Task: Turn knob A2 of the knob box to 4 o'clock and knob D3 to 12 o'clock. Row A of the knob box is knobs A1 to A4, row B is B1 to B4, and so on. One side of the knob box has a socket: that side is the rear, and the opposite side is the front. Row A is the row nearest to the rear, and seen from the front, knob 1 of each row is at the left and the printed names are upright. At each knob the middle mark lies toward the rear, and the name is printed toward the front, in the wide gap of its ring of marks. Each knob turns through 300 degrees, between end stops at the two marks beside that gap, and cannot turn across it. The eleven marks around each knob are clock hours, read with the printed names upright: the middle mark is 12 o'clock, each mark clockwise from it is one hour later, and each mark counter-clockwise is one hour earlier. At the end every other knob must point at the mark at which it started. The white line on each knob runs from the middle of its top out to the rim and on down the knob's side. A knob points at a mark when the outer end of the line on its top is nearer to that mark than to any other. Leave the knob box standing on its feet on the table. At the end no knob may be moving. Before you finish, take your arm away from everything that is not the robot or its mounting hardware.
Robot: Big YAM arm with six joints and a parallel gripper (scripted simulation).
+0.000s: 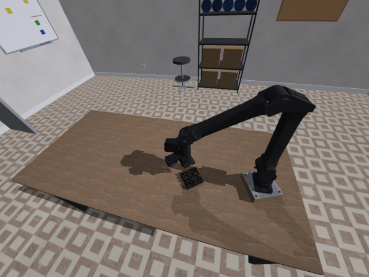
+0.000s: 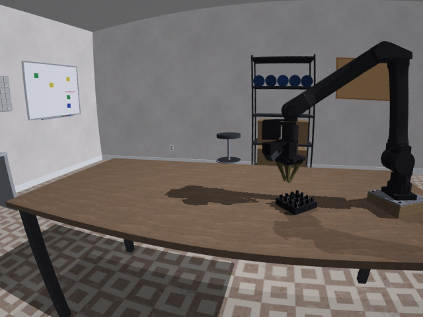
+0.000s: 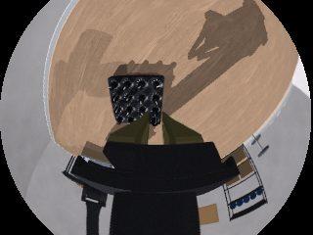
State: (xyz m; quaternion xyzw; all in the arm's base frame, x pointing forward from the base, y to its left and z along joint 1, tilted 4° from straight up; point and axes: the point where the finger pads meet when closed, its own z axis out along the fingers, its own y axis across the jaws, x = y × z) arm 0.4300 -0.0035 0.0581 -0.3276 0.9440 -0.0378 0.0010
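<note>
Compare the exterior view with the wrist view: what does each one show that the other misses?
Only the exterior view shows the height gap: the gripper hangs above the knob box, touching no knob, and the whole arm shows down to its base. Only the wrist view looks down on the box's knob grid, just ahead of the olive fingers; marks and names are too small to read. Both show the box standing on the table, fingers nearly together and holding nothing.

The robot is one matte black arm (image 2: 345, 78) with long boxy links and rounded joints. It stands on a square grey metal base plate (image 1: 262, 187) with small bolts at the corners. Its tool (image 2: 287, 178) has two olive-green tapered fingers (image 2: 283, 172).
</note>
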